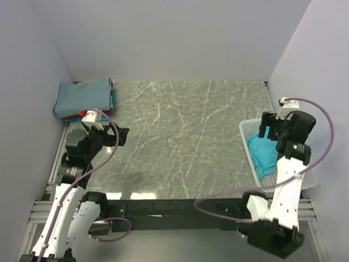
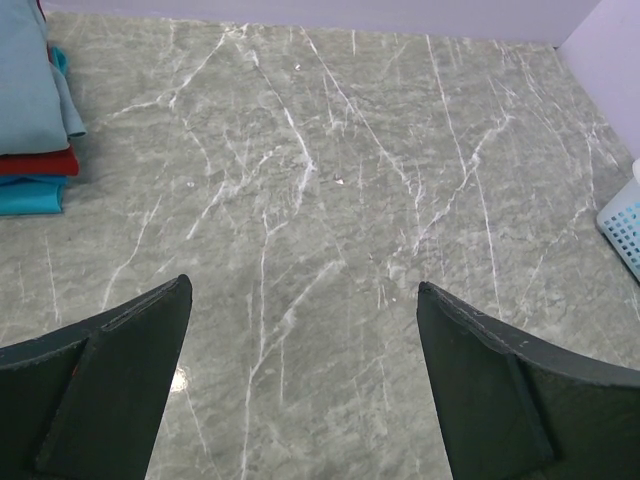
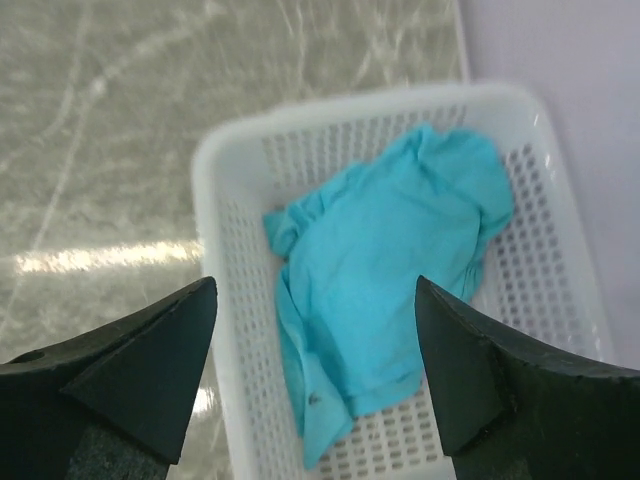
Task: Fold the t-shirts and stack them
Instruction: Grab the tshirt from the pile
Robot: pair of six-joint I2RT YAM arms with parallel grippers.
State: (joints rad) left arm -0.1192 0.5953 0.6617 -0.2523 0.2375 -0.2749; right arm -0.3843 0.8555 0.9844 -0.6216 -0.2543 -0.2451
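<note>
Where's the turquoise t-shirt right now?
The turquoise t-shirt lies crumpled inside the white mesh basket at the right edge of the table. In the right wrist view it sits just beyond the open right gripper.

A grey-green marble-patterned tabletop (image 1: 185, 142) carries a white plastic mesh basket (image 1: 244, 136). Well apart to the basket's far left lies a stack of folded cotton t-shirts (image 1: 84, 98), grey-blue over red over teal.

From above and behind, the top view took in the whole table (image 1: 180, 136), which the left wrist view skimmed low, while the right wrist view looked closely down into the basket (image 3: 340, 145).
</note>
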